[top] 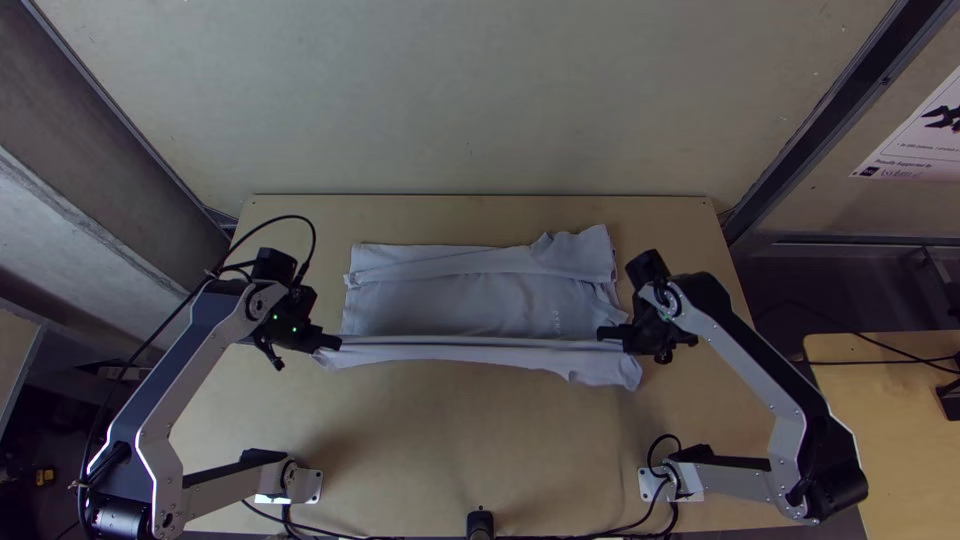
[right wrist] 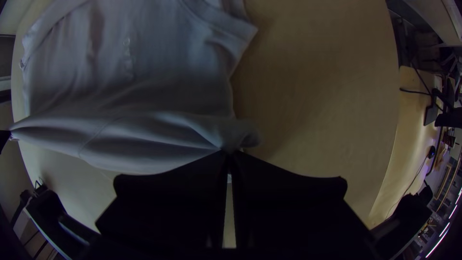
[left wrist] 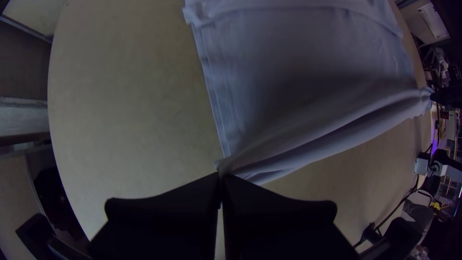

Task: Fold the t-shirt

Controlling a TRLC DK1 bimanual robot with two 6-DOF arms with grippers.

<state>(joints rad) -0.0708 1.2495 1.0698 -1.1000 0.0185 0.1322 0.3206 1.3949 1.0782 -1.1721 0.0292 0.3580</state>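
The pale t-shirt (top: 450, 300) lies across the middle of the table, its far edge folded in a strip and its near edge raised in a long band. At the band's left end, my left gripper (top: 335, 343) is shut on the cloth. My right gripper (top: 603, 333) holds the band near its right end, where a bit of cloth hangs past it. In the left wrist view the gripper (left wrist: 221, 177) pinches a corner of the t-shirt (left wrist: 308, 58). The right wrist view shows the gripper (right wrist: 230, 155) shut on bunched cloth of the t-shirt (right wrist: 159, 72).
Bare wood of the table (top: 450, 440) lies between the t-shirt and the arms' bases. Cables run along the near edge by a small black device (top: 480, 524). A second table (top: 890, 400) stands at the right, and a wall rises behind the far edge.
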